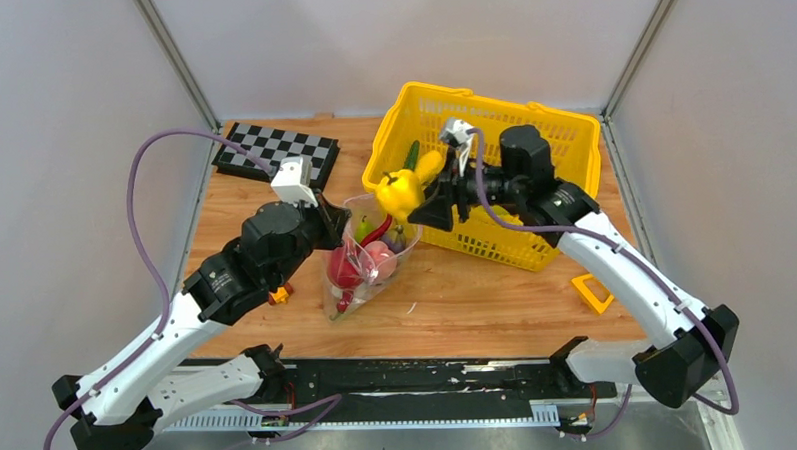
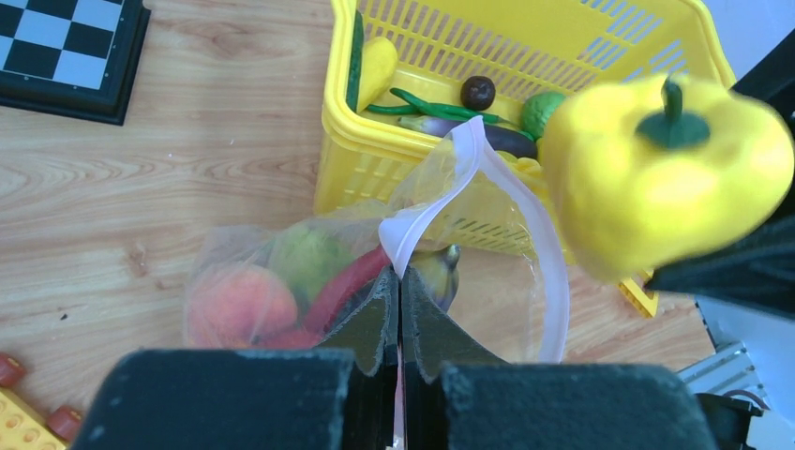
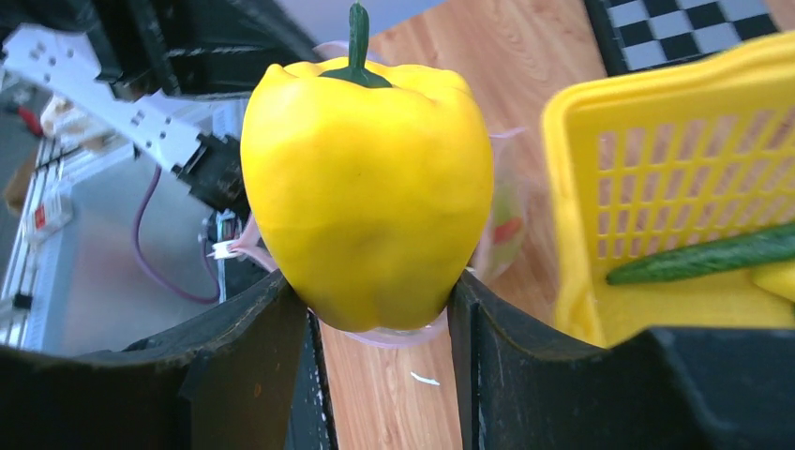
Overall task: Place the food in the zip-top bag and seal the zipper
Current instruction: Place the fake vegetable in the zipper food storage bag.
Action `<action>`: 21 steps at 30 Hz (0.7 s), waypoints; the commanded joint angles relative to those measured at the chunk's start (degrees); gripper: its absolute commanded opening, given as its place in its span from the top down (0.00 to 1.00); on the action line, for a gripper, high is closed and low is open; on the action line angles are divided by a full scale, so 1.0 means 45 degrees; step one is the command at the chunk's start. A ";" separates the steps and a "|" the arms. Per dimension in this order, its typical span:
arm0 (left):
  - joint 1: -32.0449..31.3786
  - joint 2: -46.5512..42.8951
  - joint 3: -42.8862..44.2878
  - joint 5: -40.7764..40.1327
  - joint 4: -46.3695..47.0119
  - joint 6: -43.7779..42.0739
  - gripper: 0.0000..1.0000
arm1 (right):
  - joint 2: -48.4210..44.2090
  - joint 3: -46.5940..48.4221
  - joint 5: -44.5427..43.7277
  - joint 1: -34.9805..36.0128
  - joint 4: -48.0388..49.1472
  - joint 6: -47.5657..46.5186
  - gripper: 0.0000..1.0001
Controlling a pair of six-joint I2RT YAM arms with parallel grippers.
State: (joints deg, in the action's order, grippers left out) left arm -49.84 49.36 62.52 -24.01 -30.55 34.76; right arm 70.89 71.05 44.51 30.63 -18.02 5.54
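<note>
Grippers two — right gripper (image 3: 380, 305) clamps one glossy yellow toy pepper (image 3: 366, 187) | left gripper (image 2: 400, 309) clenched on rim of one clear plastic bag (image 2: 497, 281) | one yellow plastic basket (image 1: 535, 245)

The top camera is looking down from above and behind the robot, taking in the whole desk (image 1: 477, 302). The left wrist camera is peering close over the left hand (image 2: 400, 291) toward the basket (image 2: 375, 178). The right wrist camera is facing back the other way, very near the pepper (image 3: 366, 187). All three are sharing pepper, bag (image 2: 506, 281) and basket.
</note>
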 commanded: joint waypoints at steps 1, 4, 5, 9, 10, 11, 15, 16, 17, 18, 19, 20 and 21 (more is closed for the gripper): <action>0.0033 -0.0023 0.0040 0.0053 0.0618 0.0106 1.00 | 0.0491 0.1429 -0.0736 0.1413 -0.2005 -0.2500 0.66; 0.0022 -0.0042 0.0050 0.0052 0.0617 0.0110 1.00 | 0.0739 0.1757 -0.2587 0.2018 -0.2576 -0.2900 0.65; 0.0022 -0.0038 0.0054 0.0061 0.0623 0.0112 1.00 | 0.0827 0.1862 -0.2958 0.2157 -0.2763 -0.2993 0.65; 0.0032 -0.0066 0.0063 0.0103 0.0651 0.0132 1.00 | 0.1259 0.2409 -0.4597 0.2905 -0.3763 -0.3746 0.61; 0.0028 -0.0066 0.0070 0.0128 0.0669 0.0134 1.00 | 0.1360 0.2514 -0.5038 0.3076 -0.3868 -0.3809 0.59; 0.0027 -0.0063 0.0078 0.0136 0.0703 0.0127 1.00 | 0.1449 0.2578 -0.5352 0.3183 -0.3951 -0.3853 0.56; 0.0027 -0.0052 0.0092 0.0181 0.0734 0.0117 1.00 | 0.1567 0.2598 -0.6018 0.3412 -0.3797 -0.3897 0.42; 0.0025 -0.0071 0.0093 0.0184 0.0733 0.0125 1.00 | 0.1587 0.2599 -0.6099 0.3503 -0.3775 -0.3947 0.40; 0.0022 -0.0084 0.0091 0.0180 0.0738 0.0126 1.00 | 0.1565 0.2604 -0.6104 0.3537 -0.3708 -0.3988 0.38; 0.0022 -0.0094 0.0091 0.0209 0.0736 0.0126 1.00 | 0.1557 0.2600 -0.6061 0.3580 -0.3634 -0.4003 0.36; 0.0027 -0.0091 0.0100 0.0200 0.0746 0.0129 1.00 | 0.1569 0.2590 -0.5933 0.3610 -0.3559 -0.4005 0.34; 0.0023 -0.0093 0.0089 0.0209 0.0735 0.0141 1.00 | 0.1585 0.2585 -0.5852 0.3648 -0.3511 -0.4005 0.32; 0.0022 -0.0091 0.0108 0.0220 0.0733 0.0153 1.00 | 0.1616 0.2602 -0.5812 0.3679 -0.3487 -0.4005 0.32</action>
State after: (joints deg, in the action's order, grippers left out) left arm -49.84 49.41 62.52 -22.98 -30.20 34.81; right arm 78.41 80.09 19.73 46.48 -35.35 -11.14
